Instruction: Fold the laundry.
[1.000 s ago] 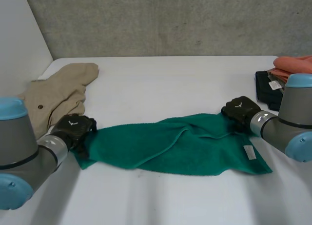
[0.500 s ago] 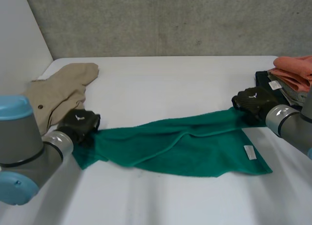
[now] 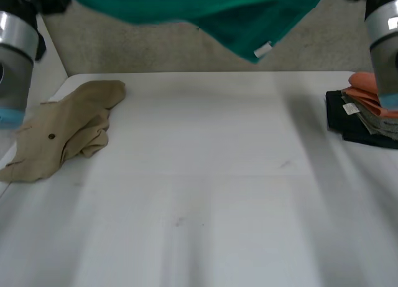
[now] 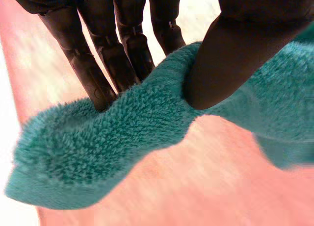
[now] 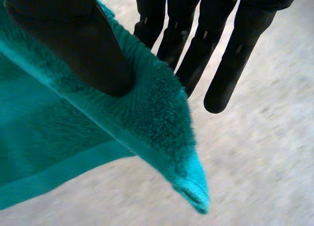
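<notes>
step in hand: holding the cloth up and spread before the 1st fold. the green towel [image 3: 205,10] hangs in the air high over the white table [image 3: 205,193], stretched between the 2 hands. its lower edge sags, w/ a small white label [image 3: 263,49] at the low point, and none of it touches the tabletop in the head view.

the left hand [image 4: 245,35] is clamped on the towel: thumb pressed into the pile on 1 side, straight fingers [image 4: 93,74] behind, pinching the edge just beside a corner. the right hand [image 5: 73,44] is clamped the same way, thumb in front and fingers [image 5: 196,49] behind the cloth, w/ the hemmed corner tip poking out just past the grip. the left arm [image 3: 15,50] and right arm [image 3: 385,44] stand well apart at the 2 sides.

a crumpled beige garment [image 3: 65,128] lies at the table's left. a stack of folded clothes [image 3: 364,112] sits at its right edge.

judgement: folding proper isn't begun yet, so it's early in the task, and the beige piece is unfolded too. the next move prob calls for lowering the towel flat onto the bare middle, w/ both pinches firm & tension even so it lands w/o wrinkles, clear of the garment & the stack. a grip this near the corners on thick terry could slip.
</notes>
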Controlling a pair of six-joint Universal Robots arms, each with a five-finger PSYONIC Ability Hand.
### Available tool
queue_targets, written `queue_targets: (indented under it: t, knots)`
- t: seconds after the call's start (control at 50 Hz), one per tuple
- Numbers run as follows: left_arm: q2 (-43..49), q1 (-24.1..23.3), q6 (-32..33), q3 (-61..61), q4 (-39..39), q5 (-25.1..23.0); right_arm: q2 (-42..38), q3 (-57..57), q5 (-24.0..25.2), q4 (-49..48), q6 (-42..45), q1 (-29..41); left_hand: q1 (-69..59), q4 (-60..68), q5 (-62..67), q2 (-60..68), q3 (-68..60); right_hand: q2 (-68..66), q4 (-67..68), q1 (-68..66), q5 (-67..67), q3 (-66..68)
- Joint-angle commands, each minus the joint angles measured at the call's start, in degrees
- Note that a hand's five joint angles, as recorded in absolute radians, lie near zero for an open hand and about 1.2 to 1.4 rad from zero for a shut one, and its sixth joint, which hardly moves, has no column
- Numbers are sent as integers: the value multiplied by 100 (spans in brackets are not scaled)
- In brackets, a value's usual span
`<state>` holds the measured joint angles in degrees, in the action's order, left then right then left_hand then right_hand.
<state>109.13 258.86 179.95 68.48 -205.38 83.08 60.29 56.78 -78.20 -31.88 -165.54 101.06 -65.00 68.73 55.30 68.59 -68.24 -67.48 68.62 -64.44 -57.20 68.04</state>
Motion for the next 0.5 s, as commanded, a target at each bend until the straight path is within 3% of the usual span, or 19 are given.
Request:
queue_targets:
  t: [0.02,0.2,0.34,0.36,0.42,0.5]
  knots:
    - [-129,33,460,1515,1385,-731,-96,1026,656,1883,416,-42,-1500,1127,1470,1141,-1176,-1252,1138,-1556,-1280,1196]
    - [521,33,1990,2416,1817,-583,-790,2082,560,3161,1665,-77,-1500,1127,1470,1141,-1176,-1252,1138,-1556,-1280,1196]
    - [741,-11,2141,2179,1923,-363,-791,2364,358,3047,1526,2,-1500,1127,1470,1141,-1176,-1252,1138,-1556,-1280,1196]
    - [741,-28,2114,2161,1906,-363,-756,2381,349,3030,1473,19,-1235,862,1205,876,-911,-1252,1138,-1556,-1280,1196]
    - [680,-81,1965,2195,1818,-337,-598,2539,340,2916,1271,98,2957,-3330,-2987,-3316,3281,-1252,1138,-1556,-1280,1196]
    - [390,-29,1859,2529,1835,-258,-527,2698,305,2810,1244,142,3679,-4052,-3709,-4038,4003,-1252,1138,-1556,-1280,1196]
